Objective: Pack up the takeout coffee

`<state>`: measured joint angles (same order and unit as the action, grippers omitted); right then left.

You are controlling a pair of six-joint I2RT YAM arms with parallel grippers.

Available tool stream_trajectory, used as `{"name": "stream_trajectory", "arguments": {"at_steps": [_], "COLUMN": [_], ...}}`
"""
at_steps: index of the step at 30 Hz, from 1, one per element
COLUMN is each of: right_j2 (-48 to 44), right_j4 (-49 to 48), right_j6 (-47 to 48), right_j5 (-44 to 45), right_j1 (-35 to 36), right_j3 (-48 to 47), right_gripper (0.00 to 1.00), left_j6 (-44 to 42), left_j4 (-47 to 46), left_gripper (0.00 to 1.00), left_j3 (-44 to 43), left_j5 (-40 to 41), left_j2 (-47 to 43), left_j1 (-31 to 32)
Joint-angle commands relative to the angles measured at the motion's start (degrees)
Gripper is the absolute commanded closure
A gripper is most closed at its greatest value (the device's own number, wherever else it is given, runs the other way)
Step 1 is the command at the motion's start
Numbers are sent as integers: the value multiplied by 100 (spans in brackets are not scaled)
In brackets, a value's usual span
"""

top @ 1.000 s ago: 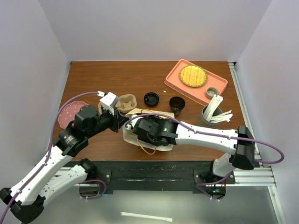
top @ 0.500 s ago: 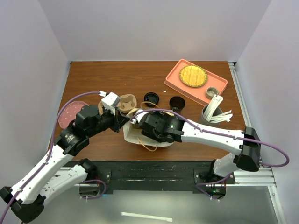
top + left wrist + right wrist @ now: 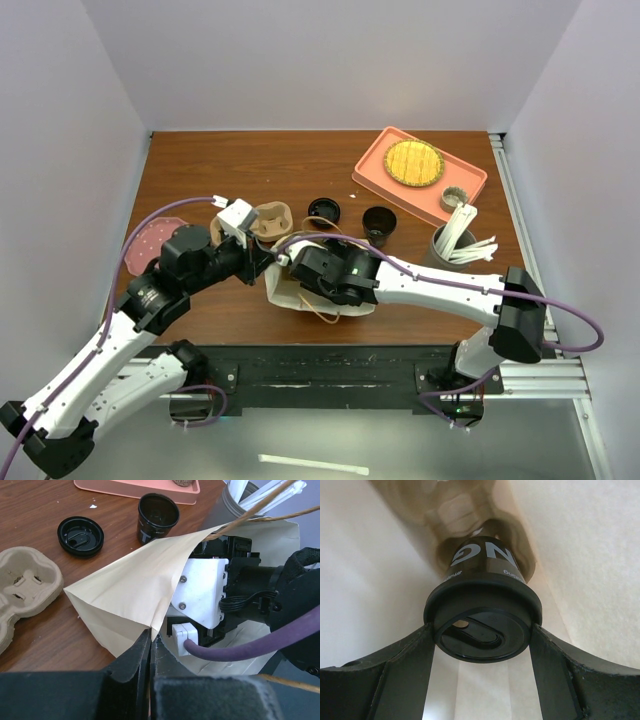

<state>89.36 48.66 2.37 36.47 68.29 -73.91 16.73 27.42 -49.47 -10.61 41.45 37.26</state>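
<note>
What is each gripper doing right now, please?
Left gripper: closed, pinching the edge of the paper bag.
Right gripper: closed on the lidded takeout coffee, inside the bag.

- This is a robotics lab test cell: plain white walls (image 3: 320, 60) box in a single wooden table (image 3: 200, 160) on three sides.
- A left arm (image 3: 90, 365) and a right arm (image 3: 440, 290), both white and black, are bolted at the near edge and trail purple cables (image 3: 165, 207).
- Aluminium framing (image 3: 540, 380) runs below and beside the table.
- Takeout items sit on the tabletop: a paper bag (image 3: 285, 290), a pulp carrier (image 3: 272, 220), a pink tray (image 3: 372, 172) and a grey cup of utensils (image 3: 445, 250).
</note>
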Motion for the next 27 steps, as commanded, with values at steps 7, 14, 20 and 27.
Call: {"name": "stream_trajectory", "arguments": {"at_steps": [7, 14, 20, 27], "right_j2": [-340, -288, -323, -411], "right_j4": [-577, -516, -612, -744], "right_j6": [-483, -624, -431, -18], "right_j5": [177, 89, -25, -228], "right_j1": [-149, -194, -193, -185], "right_j3": [192, 114, 131, 140], "right_gripper": [68, 68, 68, 68], "left_j6": [-214, -214, 75, 375], "left_j4": [-316, 130, 1089, 1292], "left_gripper": [97, 64, 47, 50], "left_j3": [113, -44, -818, -950], "left_j5": [-354, 23, 411, 491], "left_j2": [-234, -76, 82, 170], "left_j1": [1, 10, 1, 1]}}
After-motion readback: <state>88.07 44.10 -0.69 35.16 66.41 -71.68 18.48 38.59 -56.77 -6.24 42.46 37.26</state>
